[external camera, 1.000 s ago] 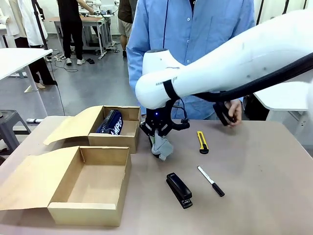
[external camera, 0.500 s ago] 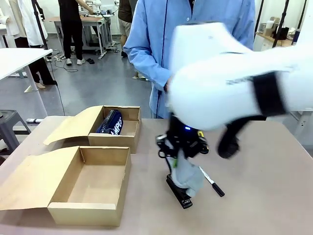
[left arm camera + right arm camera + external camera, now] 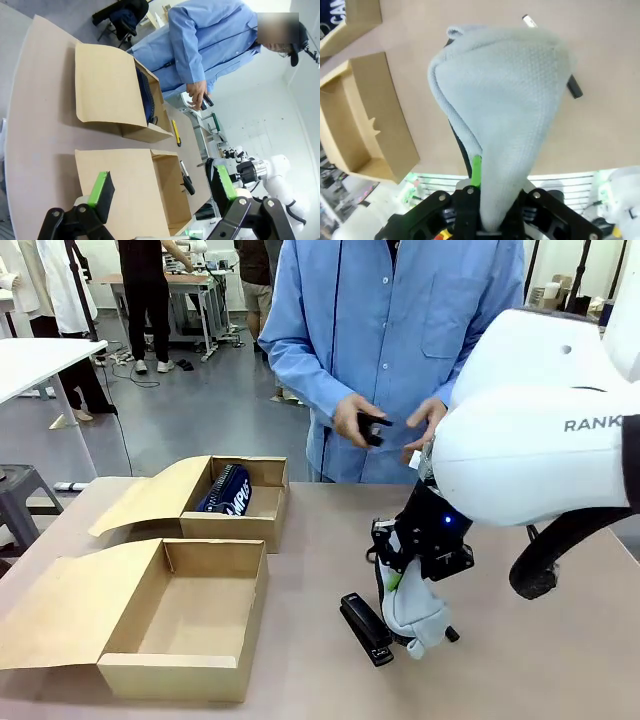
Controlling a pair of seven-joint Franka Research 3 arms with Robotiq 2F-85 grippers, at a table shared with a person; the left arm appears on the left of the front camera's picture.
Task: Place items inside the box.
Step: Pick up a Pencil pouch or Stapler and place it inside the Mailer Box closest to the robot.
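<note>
Brown bench (image 3: 560,660), two open cardboard boxes on it. Reference point: the empty box (image 3: 185,618), nearest the robot, its flap folded out flat to the left.

At the right gripper (image 3: 398,580): off to the right of the empty box, above the bench, pointing down. Jaws pinched tight on the top of the grey fabric pouch (image 3: 415,612), which hangs limp below. The pouch's lower end is close over the bench; cannot tell whether it touches. In the right wrist view the cloth is bunched between the fingers, with one green pad (image 3: 476,172) edge-on against it.

The black stapler (image 3: 366,628) lies flat on the bench right of the empty box, between it and the hanging pouch, just beside the pouch.

The white-black marker pen (image 3: 574,89) lies on the bench on the far side of the pouch from the empty box. The pouch hides most of it in both views.

The second box (image 3: 262,523) sits directly behind the empty box, toward the person, close against it. The navy pouch with white lettering (image 3: 227,490) lies inside.

The yellow-black utility knife (image 3: 176,133) is on the bench, farther from the empty box than the second box, just past that box's side.

At the left gripper (image 3: 162,186): left wrist view looks across the empty box from its flap side. Jaws spread wide, nothing between the pads.

A person in a blue shirt stands at the far side. Both hands (image 3: 352,418) are raised at waist height with a small dark object between them; cannot tell what it is.
</note>
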